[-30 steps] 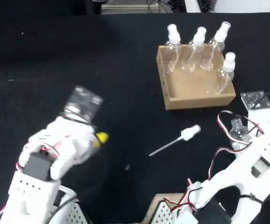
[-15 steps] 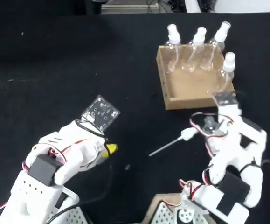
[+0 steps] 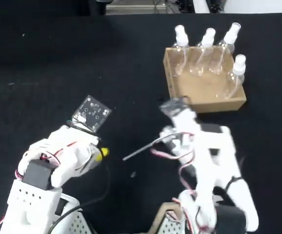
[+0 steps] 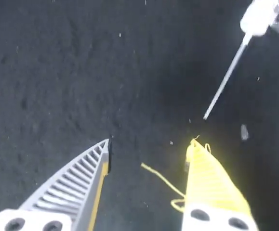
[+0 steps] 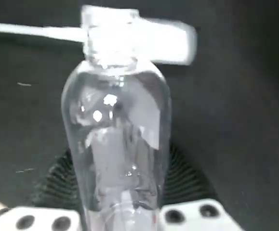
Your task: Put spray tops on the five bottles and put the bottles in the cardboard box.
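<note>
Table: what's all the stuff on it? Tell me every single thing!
table: one, covered in black cloth, under everything
cardboard box: one, brown, on the table's far right part in the high view
capped bottles: four, clear with white spray tops, in the box along its far and right walls
loose bottle: one, clear, no top on it, held in the right claw
spray top: one, white with a long thin tube, just past the loose bottle's neck
left claw: one, white and yellow, open, over bare cloth near the tube's end
right claw: one, white, shut on the loose bottle
</note>
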Controlling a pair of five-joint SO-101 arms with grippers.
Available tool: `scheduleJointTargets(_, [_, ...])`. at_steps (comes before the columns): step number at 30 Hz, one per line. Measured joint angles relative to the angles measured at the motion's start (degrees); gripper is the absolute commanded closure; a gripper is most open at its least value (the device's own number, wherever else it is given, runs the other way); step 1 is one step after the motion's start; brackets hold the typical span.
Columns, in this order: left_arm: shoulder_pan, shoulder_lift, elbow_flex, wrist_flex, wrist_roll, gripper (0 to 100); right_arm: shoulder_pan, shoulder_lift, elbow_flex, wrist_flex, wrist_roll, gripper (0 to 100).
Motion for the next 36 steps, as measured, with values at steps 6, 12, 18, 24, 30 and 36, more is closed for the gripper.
scheduleJointTargets(6, [-0.26,0.0,0.09,1.67,-0.62,76,-18.9,-1.23,-1.93,3.87,-8.0,98.8])
scheduleJointTargets(12, [-0.26,0.0,0.88,2.02,-0.79,76,-12.84,-1.23,-12.48,13.01,-8.09,98.8])
scheduleJointTargets(18, [-0.35,0.0,0.88,2.02,-0.79,76,9.41,-1.23,-15.38,13.01,1.32,98.8])
scheduleJointTargets(24, [-0.35,0.0,0.88,2.02,-0.79,76,18.02,-1.23,-7.74,3.96,6.42,98.8])
scheduleJointTargets(30, [-0.35,0.0,0.88,2.02,-0.79,76,20.22,1.32,-5.89,-2.64,7.03,98.8])
scheduleJointTargets(36, [-0.35,0.0,0.88,2.02,-0.79,76,20.48,12.66,-8.26,-4.75,7.03,98.8])
